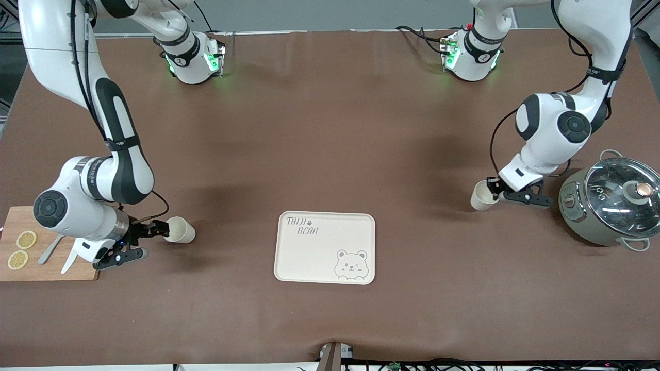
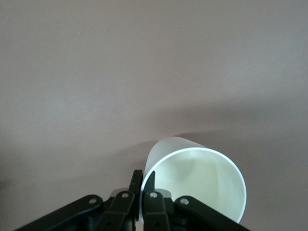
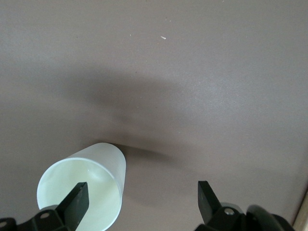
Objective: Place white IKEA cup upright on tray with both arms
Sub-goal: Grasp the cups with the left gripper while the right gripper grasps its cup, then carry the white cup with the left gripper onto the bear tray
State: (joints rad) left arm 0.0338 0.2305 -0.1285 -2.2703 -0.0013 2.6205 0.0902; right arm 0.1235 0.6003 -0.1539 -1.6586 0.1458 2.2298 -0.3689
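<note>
Two white cups are in play, one at each end of the brown tabletop [image 1: 330,129]. The left end effector [image 1: 496,195] grips the rim of a white cup [image 1: 483,195] between its closed fingers [image 2: 136,192], one finger on each side of the cup wall; the left wrist view shows the cup about upright, its open mouth turned toward the camera and its shadow cast on the cloth beneath. This cup sits toward the left arm's end of the tabletop, just beside a grey electric cooker with a glass lid [image 1: 613,203]. The right end effector [image 1: 135,243] is spread wide beside a second white cup [image 1: 180,230], which stands upright on the tabletop; in the right wrist view one black finger [image 3: 77,202] overlaps the cup's mouth while the other stands well apart from it, so the cup is not clamped. A wooden cutting board [image 1: 77,268] with two lemon slices [image 1: 21,249] and two pieces of cutlery [image 1: 50,249] lies at the right arm's end, partly under that arm. The cream-white tray [image 1: 309,252], printed with a winking bear face and "TAIJI BEAR" lettering, lies between the two cups, nearer the front camera than both, and carries nothing.
</note>
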